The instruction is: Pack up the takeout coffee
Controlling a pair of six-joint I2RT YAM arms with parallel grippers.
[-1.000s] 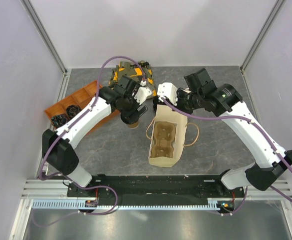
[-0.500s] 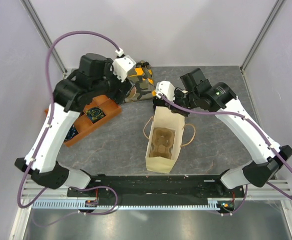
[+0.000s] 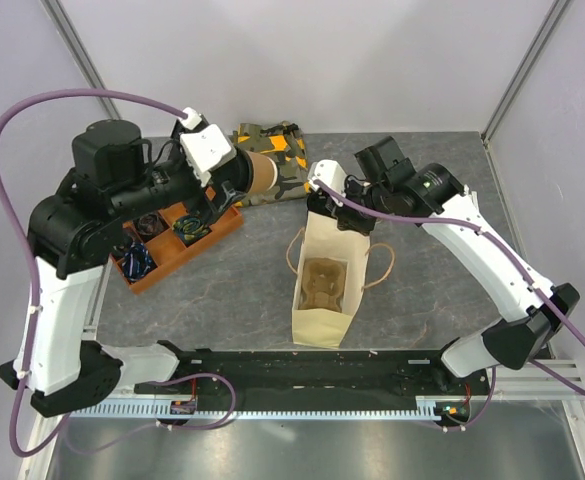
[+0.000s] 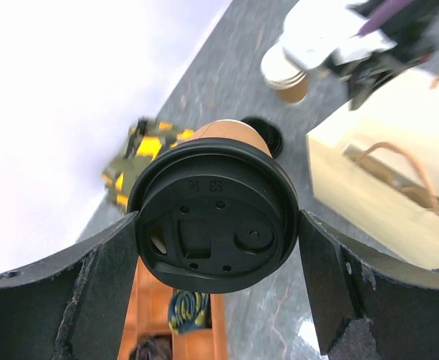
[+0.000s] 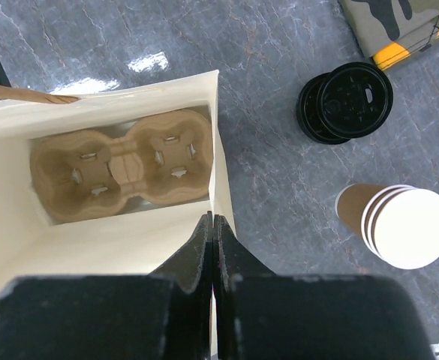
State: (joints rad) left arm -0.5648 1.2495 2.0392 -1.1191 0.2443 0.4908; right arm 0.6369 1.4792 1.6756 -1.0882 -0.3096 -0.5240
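Note:
The takeout coffee (image 4: 213, 217), a brown paper cup with a black lid, is held between my left gripper's (image 4: 217, 229) fingers, lid toward the wrist camera. In the top view the left gripper (image 3: 240, 180) holds the cup (image 3: 262, 175) high above the table's back left, tilted on its side. The white paper bag (image 3: 310, 318) stands open in the middle with a cardboard cup carrier (image 3: 322, 283) inside. My right gripper (image 5: 214, 219) is shut on the bag's rim (image 5: 217, 150) at its far end, also seen in the top view (image 3: 322, 208).
A stack of lidless tan cups (image 5: 395, 223) and loose black lids (image 5: 347, 100) sit on the table beside the bag. A camouflage pouch (image 3: 284, 158) lies at the back. An orange divided tray (image 3: 177, 255) with small items is at the left.
My left arm has lifted the lidded cup off the table, up and back to the left. My right gripper has kept its pinch on the bag rim; the bag shifted slightly.

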